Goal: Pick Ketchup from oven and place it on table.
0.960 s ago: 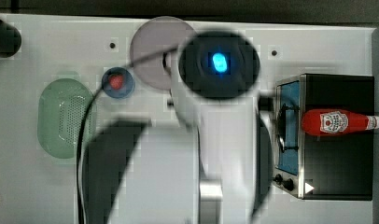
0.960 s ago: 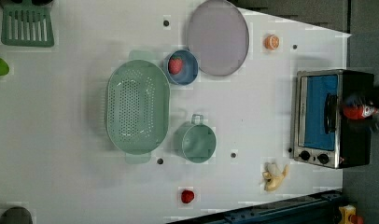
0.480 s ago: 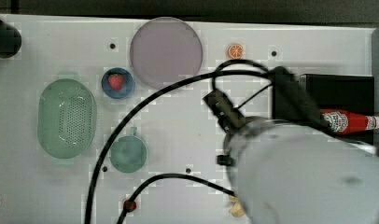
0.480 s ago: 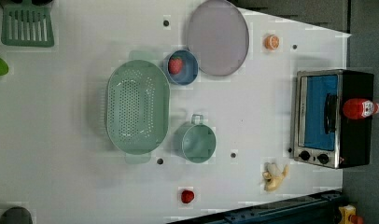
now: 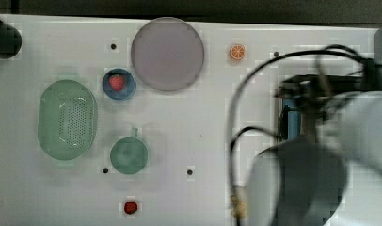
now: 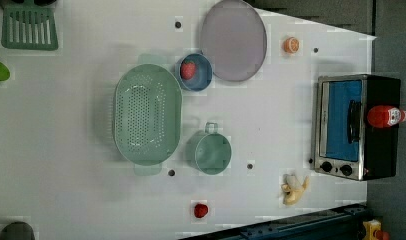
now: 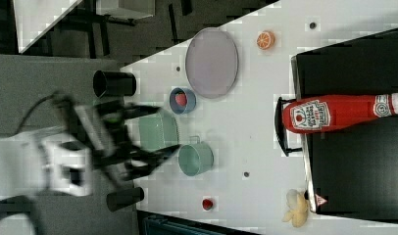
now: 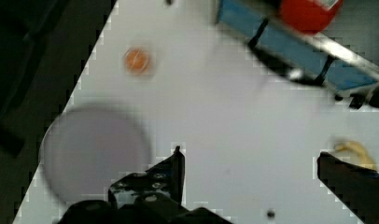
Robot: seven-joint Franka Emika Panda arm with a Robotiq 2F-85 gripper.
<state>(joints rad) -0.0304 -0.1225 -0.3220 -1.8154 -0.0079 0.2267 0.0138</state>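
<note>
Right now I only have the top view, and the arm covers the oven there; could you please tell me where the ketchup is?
Observer: In the left view the Ketchup sits on the black top of the oven, not inside it.
Operator: Thank you. Is the oven open?
Observer: No, the left view shows its blue glass door shut.
Operator: And is the hand ready to grasp?
Observer: In the wrist view the hand is open, with nothing between its fingers.
</note>
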